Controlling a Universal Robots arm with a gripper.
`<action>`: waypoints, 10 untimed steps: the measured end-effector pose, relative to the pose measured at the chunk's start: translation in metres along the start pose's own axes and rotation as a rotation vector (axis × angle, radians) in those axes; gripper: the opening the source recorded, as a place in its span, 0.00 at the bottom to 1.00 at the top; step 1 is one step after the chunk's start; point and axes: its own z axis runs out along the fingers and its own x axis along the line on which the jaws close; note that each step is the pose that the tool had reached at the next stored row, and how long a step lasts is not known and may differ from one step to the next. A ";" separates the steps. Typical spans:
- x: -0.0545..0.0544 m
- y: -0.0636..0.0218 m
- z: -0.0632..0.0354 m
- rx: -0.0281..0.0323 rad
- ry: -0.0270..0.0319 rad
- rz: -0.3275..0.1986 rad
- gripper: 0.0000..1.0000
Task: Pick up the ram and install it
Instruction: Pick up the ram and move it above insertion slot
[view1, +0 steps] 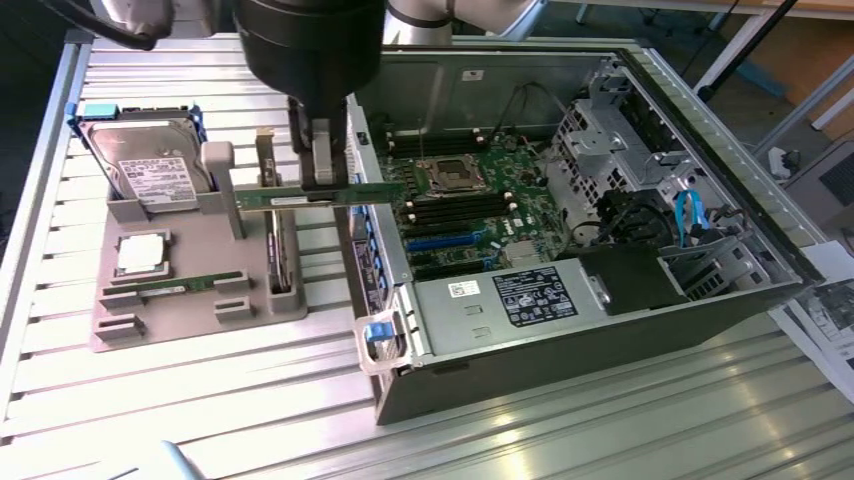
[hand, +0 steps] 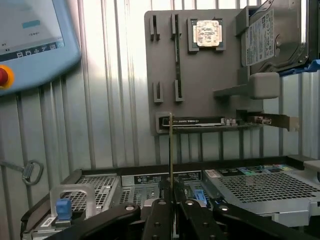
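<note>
Ram (view1: 354, 192) is pinched at its middle by the closed gripper (view1: 318, 182) in the exterior view, sticking out level past both fingers, with the gray tray (view1: 200, 312) below. In the wrist view, the ram (hand: 171, 150) stands edge-on, straight out from between the gripper's (hand: 171, 202) fingertips.

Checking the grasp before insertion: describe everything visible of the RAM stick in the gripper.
The ram is a long, thin green circuit-board stick. It is held in the air with its long edge level, pinched near its middle by the shut gripper. It hangs between the grey parts tray and the open computer case, apparently touching only the gripper. Edge-on from the wrist view it looks straight.
</note>
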 end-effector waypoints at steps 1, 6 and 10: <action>0.000 -0.0039 0.0002 -0.0001 -0.0001 0.000 0.13; -0.001 -0.0268 0.0014 -0.0008 0.0000 0.000 0.13; -0.002 -0.0368 0.0021 -0.0010 0.0000 0.000 0.13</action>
